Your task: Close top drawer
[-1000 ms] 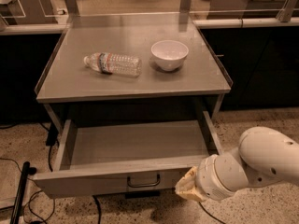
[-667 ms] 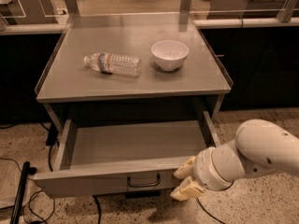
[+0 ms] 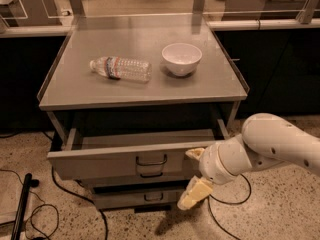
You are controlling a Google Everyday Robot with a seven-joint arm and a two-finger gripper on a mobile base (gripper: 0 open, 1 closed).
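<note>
The top drawer (image 3: pixel 100 163) is a wide grey metal drawer with a dark loop handle (image 3: pixel 151 160) in the middle of its front. It sticks out a short way from the cabinet, and only a narrow strip of its inside shows. My gripper (image 3: pixel 193 174) is at the right end of the drawer front, up against the panel. It is open, with one pale finger (image 3: pixel 194 153) near the panel's top edge and the other lower down (image 3: pixel 192 194). It holds nothing.
A clear plastic bottle (image 3: pixel 121 68) lies on the cabinet top (image 3: pixel 145 86) beside a white bowl (image 3: pixel 181 58). A lower drawer front (image 3: pixel 125 198) shows beneath. Cables (image 3: pixel 30 199) and a dark bar lie on the floor at left. A black cable runs under my arm.
The top drawer has slid part of the way into the cabinet. My gripper has moved forward with the drawer front, staying at its right end.
</note>
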